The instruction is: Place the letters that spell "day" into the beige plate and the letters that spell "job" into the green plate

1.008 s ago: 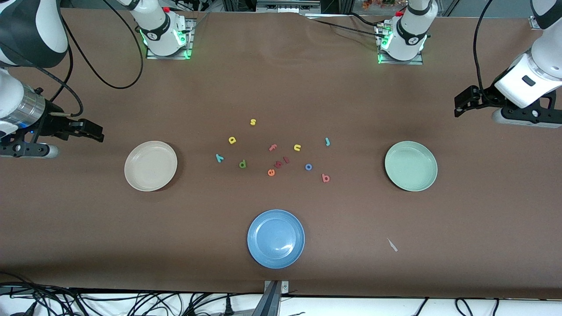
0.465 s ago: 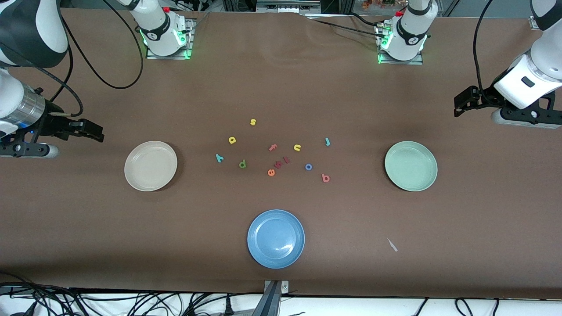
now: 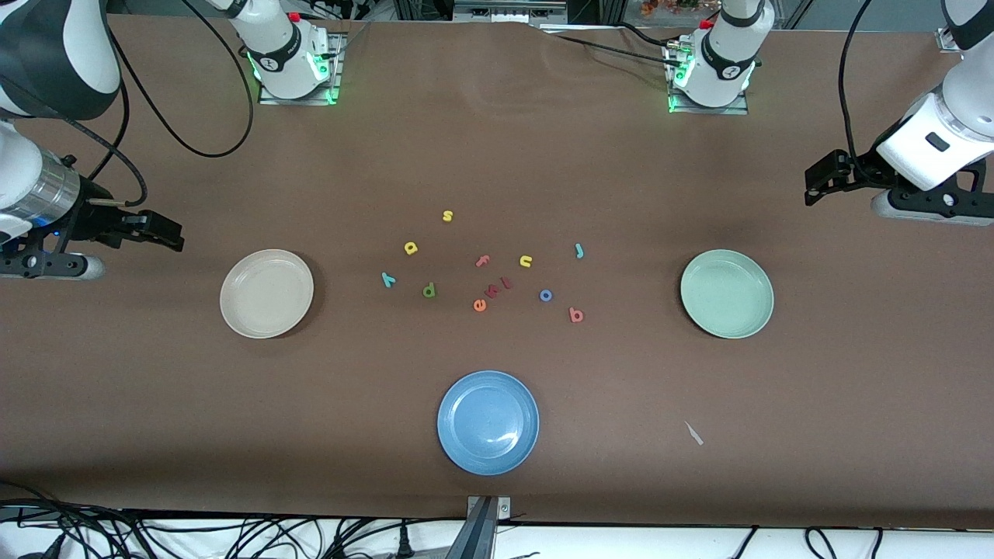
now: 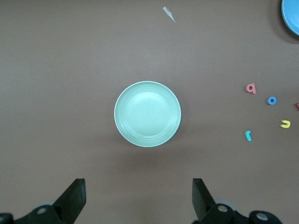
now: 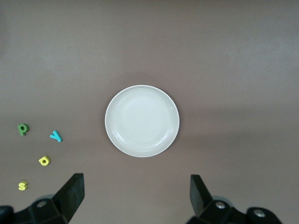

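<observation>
Letters sit scattered mid-table between the beige plate [image 3: 266, 293] and the green plate [image 3: 727, 293], both empty: d [image 3: 429, 290], a [image 3: 411, 248], y [image 3: 388, 279] toward the right arm's end; j [image 3: 578, 250], o [image 3: 546, 295], b [image 3: 575, 314] toward the left arm's. Both arms wait at the table's ends, the right gripper [image 3: 167, 233] and the left gripper [image 3: 811, 190] well apart from any letter.

Left wrist view: fingers [image 4: 74, 198] spread wide, empty, green plate centred, j nearest, d, a and y out of shot.

Right wrist view: fingers [image 5: 72, 193] apart, empty, the y closest to the beige plate, "job" letters cut off.

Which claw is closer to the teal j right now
Left. The left claw hangs open near the green plate, at j's end; the right claw hangs open past the beige plate.
</observation>
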